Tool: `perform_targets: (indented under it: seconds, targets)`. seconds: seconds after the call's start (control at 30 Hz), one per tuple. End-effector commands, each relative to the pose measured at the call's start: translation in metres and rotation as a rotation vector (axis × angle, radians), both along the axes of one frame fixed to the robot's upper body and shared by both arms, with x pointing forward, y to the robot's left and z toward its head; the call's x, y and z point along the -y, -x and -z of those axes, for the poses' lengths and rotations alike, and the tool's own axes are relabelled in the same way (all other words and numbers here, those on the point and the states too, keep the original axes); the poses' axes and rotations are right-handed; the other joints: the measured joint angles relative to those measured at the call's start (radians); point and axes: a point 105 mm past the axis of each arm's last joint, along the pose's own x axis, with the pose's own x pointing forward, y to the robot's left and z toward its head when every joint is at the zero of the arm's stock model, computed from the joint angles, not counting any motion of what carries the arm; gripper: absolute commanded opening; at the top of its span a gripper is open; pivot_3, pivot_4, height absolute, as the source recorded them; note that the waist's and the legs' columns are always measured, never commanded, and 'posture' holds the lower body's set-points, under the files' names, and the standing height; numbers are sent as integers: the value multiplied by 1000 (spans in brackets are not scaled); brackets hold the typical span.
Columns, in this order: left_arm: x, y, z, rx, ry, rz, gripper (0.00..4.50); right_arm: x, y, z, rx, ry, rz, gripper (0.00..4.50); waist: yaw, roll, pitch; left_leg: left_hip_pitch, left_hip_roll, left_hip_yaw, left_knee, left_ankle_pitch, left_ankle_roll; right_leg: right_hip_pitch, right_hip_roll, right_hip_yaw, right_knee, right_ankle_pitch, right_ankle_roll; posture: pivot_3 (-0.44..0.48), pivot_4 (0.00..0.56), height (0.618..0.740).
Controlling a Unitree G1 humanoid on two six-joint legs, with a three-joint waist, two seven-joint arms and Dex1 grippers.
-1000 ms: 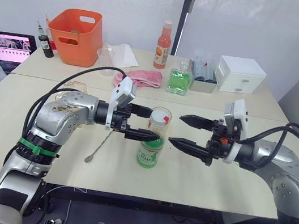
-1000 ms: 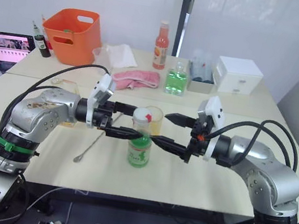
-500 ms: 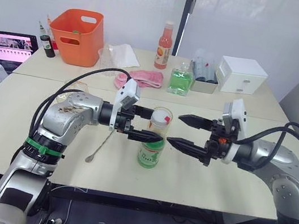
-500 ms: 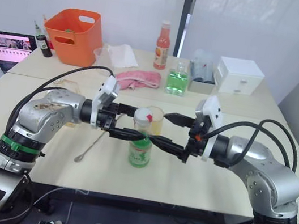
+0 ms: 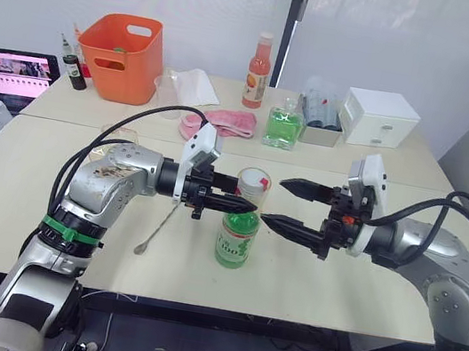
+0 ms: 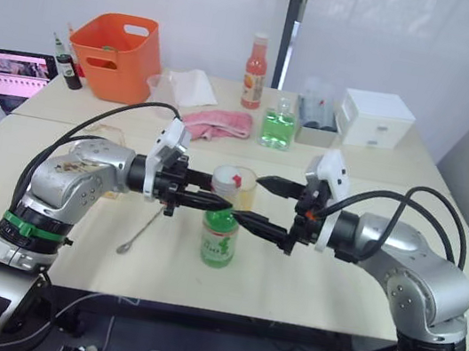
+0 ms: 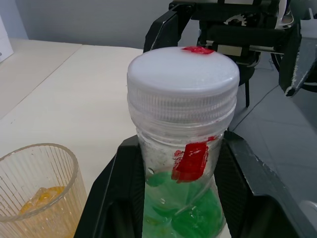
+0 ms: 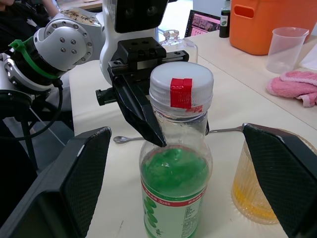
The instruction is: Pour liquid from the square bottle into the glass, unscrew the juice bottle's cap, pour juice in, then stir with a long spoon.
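- At the table's near middle, the juice bottle (image 5: 237, 230) stands upright beside the glass (image 8: 260, 184).
- Left gripper (image 6: 203, 199) has closed on its neck.
- Right gripper (image 5: 283, 205) waits wide open beside the cap (image 7: 183, 72).

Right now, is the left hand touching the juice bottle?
Touching. In the left wrist view both black fingers press against the neck of the juice bottle just under the cap, with no gap on either side.
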Motion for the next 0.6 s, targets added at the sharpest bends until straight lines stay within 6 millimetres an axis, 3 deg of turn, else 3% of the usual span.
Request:
perform_targets:
  seconds: [0.03,0.3,0.6]
  targets:
    - [3,4,-8,76,1,30,1444,-9,4,-12,67,-5,-19,4500,0,0,0,0,0,0,0,0,0,0,0,0,0,0,0,0,150,715]
    - [3,6,-5,97,3,30,1444,-38,-2,-15,96,24,7,4500,-1,0,0,0,0,0,0,0,0,0,0,0,1,0,0,0,150,715]
    - [3,5,-3,99,-5,26,1444,-41,1,-22,80,-8,14,4500,2,0,0,-1,0,-1,1,0,0,0,0,0,1,0,0,0,150,715]
